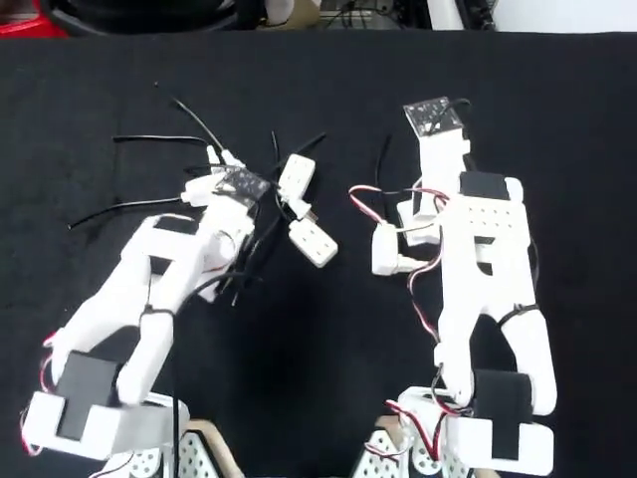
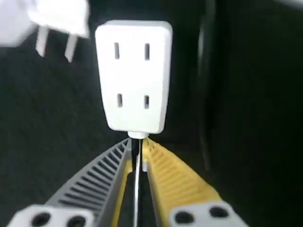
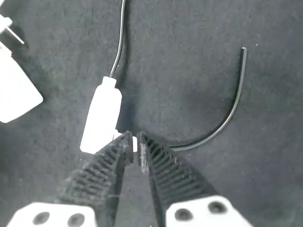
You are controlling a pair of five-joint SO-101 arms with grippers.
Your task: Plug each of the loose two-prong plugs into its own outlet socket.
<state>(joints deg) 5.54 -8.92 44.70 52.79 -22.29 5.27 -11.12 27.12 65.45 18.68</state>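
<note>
A white outlet block with two pairs of slots lies just ahead of my left gripper, which is shut on the thin black cord at the block's base. A white two-prong plug hovers beside the block's far corner, prongs bare. From above, the block and that plug sit mid-table by the left gripper. My right gripper is shut and empty above a small white piece at the near corner of a slim white plug, whose black cord runs away from it.
Loose black cords sprawl on the black cloth around the left arm. A curved black cable lies beside the right gripper. Another white block with metal prongs sits near the slim plug. A white piece lies beside the right arm.
</note>
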